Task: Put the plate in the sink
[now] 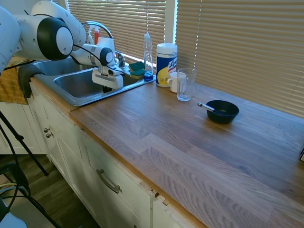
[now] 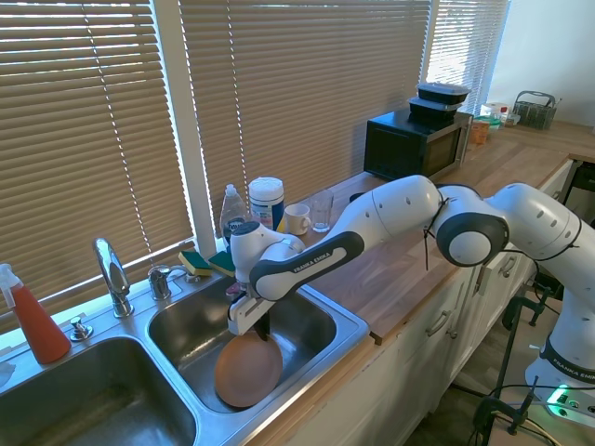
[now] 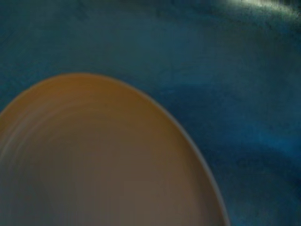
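Gripper (image 2: 263, 327) fingertip visible in front of plate (image 2: 247, 370) in sink (image 2: 346, 327).

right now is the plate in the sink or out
In: the plate sits tilted inside the sink's right basin, the hand at its upper edge.

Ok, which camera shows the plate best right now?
Second exterior view: the whole plate stands tilted in the sink under the gripper. The wrist view shows a blurred part; the first exterior view hides it.
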Tool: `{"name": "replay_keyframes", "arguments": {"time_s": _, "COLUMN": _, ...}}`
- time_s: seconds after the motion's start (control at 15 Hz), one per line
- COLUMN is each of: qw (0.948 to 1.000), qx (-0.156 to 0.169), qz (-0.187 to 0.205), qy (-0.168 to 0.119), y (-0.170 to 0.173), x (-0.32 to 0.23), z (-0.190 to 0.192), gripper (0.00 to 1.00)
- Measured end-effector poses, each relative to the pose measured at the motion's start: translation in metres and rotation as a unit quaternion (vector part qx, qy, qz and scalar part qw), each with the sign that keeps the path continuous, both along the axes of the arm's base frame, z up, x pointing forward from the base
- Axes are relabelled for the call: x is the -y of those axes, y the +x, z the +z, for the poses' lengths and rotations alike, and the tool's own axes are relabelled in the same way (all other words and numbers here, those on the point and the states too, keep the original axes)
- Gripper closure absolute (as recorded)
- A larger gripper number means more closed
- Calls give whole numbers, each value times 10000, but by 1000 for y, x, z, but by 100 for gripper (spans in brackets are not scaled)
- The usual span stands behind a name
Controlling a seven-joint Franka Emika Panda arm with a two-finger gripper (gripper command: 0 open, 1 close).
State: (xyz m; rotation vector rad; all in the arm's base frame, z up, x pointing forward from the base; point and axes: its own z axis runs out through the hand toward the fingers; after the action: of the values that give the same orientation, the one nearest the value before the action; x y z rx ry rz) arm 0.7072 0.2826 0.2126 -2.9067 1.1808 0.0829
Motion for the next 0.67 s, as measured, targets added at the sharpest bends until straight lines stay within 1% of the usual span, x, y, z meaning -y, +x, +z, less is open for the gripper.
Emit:
{"name": "replay_keyframes", "arguments": {"time_s": 0.33, "qw": 10000, "qx": 70, "qz": -17, "qy": -15, "y": 3, "x": 3, "z": 7, "gripper": 0}}
{"name": "replay_keyframes", "arguments": {"time_s": 0.47, "qw": 9999, "qx": 165, "qz": -21, "qy": -1, "y": 5, "x": 3, "z": 22, "gripper": 0}}
{"name": "replay_keyframes", "arguments": {"time_s": 0.67, "qw": 9993, "qx": 370, "qz": -42, "qy": -5, "y": 8, "x": 4, "z": 57, "gripper": 0}}
